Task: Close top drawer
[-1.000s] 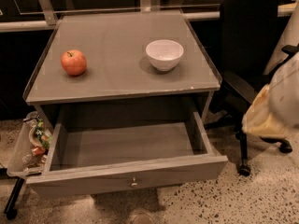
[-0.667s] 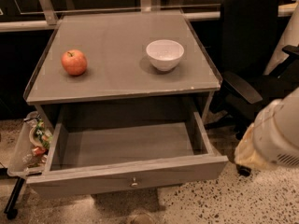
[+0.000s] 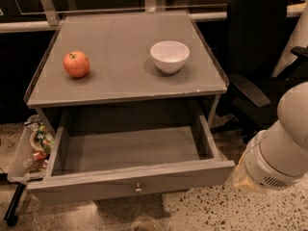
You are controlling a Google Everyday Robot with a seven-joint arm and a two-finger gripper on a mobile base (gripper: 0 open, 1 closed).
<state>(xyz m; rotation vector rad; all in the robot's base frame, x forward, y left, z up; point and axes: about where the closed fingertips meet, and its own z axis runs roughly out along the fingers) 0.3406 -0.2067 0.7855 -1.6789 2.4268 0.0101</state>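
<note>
The top drawer (image 3: 96, 186) is pulled far out from under the grey table top (image 3: 120, 83). Its grey box interior (image 3: 130, 148) is bare, and its front panel carries one small round metal knob (image 3: 138, 188). My white arm link (image 3: 279, 153) hangs at the lower right, just beside the drawer's right front corner. My gripper is in view there, with its fingers shut.
A red apple (image 3: 76, 64) and a white bowl (image 3: 170, 56) sit on the table top. A black office chair (image 3: 255, 57) stands at the right, behind my arm. A clear bin with litter (image 3: 32, 150) stands at the drawer's left. The floor is speckled.
My arm has moved down at the right, from beside the table top to beside the drawer's right front corner. The drawer, apple and bowl have not moved.
</note>
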